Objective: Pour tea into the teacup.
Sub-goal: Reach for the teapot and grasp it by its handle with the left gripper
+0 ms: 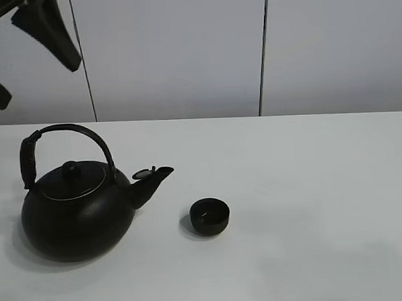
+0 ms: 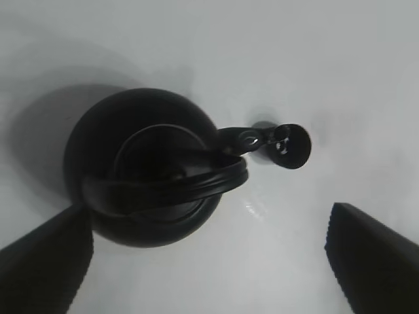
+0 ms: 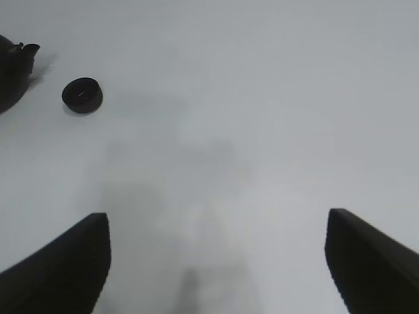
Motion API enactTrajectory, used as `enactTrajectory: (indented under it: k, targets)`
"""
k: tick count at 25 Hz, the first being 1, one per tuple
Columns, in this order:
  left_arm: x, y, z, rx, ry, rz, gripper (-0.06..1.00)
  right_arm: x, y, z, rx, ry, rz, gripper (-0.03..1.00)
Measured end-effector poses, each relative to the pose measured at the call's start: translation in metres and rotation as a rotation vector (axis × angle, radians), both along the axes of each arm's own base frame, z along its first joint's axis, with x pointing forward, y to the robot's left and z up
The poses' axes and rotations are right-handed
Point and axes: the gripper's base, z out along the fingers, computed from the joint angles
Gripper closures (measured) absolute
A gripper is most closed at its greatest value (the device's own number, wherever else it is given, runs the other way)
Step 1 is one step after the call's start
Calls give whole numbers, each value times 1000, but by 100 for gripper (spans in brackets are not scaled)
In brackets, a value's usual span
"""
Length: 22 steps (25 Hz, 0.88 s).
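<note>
Left gripper (image 1: 41, 85) spread, empty, upper left above kettle (image 1: 76, 218); right gripper (image 3: 218, 226) spread, empty; drop centred over arched handle (image 1: 72, 130), clamp squarely before tilting spout (image 1: 155, 176) toward teacup (image 1: 210, 215).

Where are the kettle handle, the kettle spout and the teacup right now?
kettle handle (image 1: 65, 128), exterior high view, top of the arch.
kettle spout (image 1: 151, 183), exterior high view, midway along the spout.
teacup (image 1: 210, 216), exterior high view, middle of the cup.
</note>
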Motion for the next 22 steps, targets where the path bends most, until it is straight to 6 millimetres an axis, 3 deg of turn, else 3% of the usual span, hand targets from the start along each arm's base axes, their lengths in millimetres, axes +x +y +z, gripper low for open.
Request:
enactTrajectory:
  k: [4,7,11,14,17,22]
  targets:
    - [3,16,0,5,19,46,25,0,0,0,0,0,0,36]
    - [13,23,9,5,-92,76,25,0,0,0,0,0,0,36]
    - [14,34,43,71,-447,140,27,0,0,0,0,0,0,36]
    - [-2,37,64,172,-738,134,30,0,0,0,0,-1,0,36]
    - [-24,31,55,248,-930,91,30,0,0,0,0,-1,0,36]
    - [-55,40,-4,250,-1074,193,31,0,0,0,0,-1,0,36]
